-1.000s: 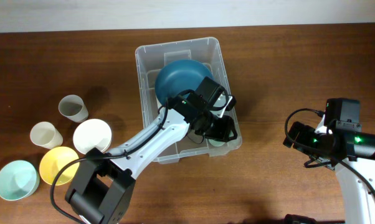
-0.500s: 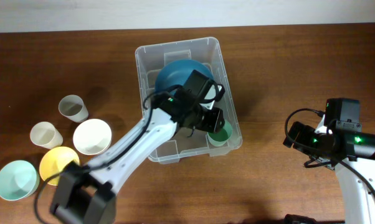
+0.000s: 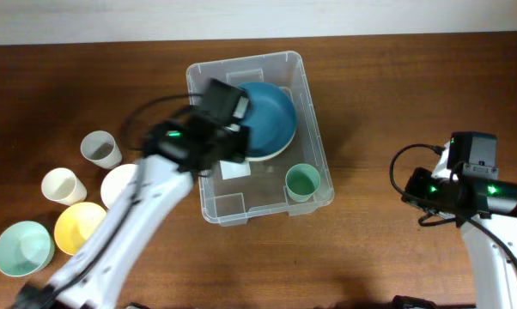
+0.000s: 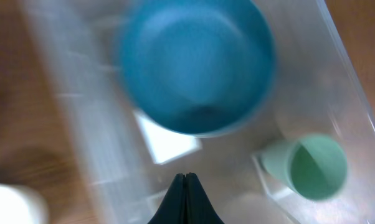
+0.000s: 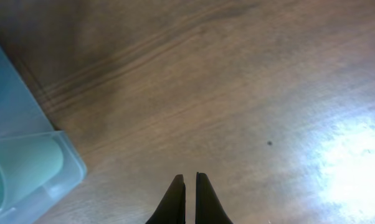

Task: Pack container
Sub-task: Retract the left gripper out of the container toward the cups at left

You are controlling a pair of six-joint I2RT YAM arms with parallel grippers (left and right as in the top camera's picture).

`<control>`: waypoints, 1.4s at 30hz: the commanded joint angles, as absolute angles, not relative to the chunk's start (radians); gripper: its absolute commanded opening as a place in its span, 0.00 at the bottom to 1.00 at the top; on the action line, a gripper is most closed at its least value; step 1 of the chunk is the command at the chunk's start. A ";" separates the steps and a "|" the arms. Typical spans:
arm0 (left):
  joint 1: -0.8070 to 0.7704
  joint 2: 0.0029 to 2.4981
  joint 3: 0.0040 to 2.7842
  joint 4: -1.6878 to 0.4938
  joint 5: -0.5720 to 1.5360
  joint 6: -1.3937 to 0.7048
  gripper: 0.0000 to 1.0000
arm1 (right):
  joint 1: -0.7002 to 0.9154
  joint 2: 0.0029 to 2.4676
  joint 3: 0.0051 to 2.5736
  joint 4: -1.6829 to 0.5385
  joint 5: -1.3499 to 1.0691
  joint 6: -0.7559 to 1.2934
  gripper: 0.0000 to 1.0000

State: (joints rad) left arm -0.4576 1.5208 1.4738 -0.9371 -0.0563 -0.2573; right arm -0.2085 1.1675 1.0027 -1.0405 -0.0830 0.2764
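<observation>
The clear container (image 3: 314,94) stands at the middle of the table. Inside it a dark blue bowl (image 3: 269,120) lies toward the back and a green cup (image 3: 303,182) stands upright in the front right corner. In the blurred left wrist view my left gripper (image 4: 186,177) is shut and empty, hovering over the container's floor near the white label (image 4: 170,142), with the blue bowl (image 4: 197,62) ahead and the green cup (image 4: 309,167) to the right. My right gripper (image 5: 190,176) is shut on nothing above bare wood, right of the container's corner (image 5: 66,171).
Left of the container stand a grey cup (image 3: 101,148), a cream cup (image 3: 63,185), a white bowl (image 3: 119,183) partly under my left arm, a yellow bowl (image 3: 76,227) and a pale teal bowl (image 3: 22,249). My right arm (image 3: 465,184) rests at the table's right side.
My left arm has pulled back from the container's front right corner toward its left rim, leaving the green cup standing there, and its jaws have shut. The right gripper has shut too.
</observation>
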 commanded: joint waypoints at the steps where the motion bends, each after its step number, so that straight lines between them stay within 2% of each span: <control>1: -0.337 1.414 1.510 -0.960 -0.105 -0.288 0.01 | -0.201 1.211 1.000 -1.014 -0.173 0.261 0.04; 4: -0.209 1.393 1.510 -0.995 -0.093 -0.296 0.01 | -0.152 1.283 1.000 -0.958 -0.286 0.223 0.04; 10: -0.111 1.396 1.509 -1.035 -0.064 -0.302 0.01 | 0.004 1.389 1.000 -0.882 -0.325 0.213 0.04; 18: -0.094 1.397 1.508 -1.036 -0.064 -0.302 0.02 | 0.250 1.455 1.000 -0.743 -0.363 0.213 0.04; 29: -0.094 1.397 1.508 -1.060 -0.068 -0.302 0.06 | 0.301 1.455 1.000 -0.713 -0.393 0.213 0.04; 33: -0.094 1.397 1.508 -1.065 -0.068 -0.301 0.28 | 0.300 1.455 1.000 -0.713 -0.361 0.213 0.08; 37: -0.094 1.397 1.508 -1.079 -0.073 -0.297 0.53 | 0.289 1.454 1.003 -0.722 -0.186 0.218 0.25; 42: -0.094 1.396 1.508 -1.114 -0.080 -0.297 0.67 | 0.193 1.445 1.087 -0.830 -0.015 0.217 0.54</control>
State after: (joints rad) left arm -0.0986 1.3949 1.4998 -1.1042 -0.0784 -0.3000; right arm 0.2485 1.4525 1.0145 -0.8036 -0.1593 0.2230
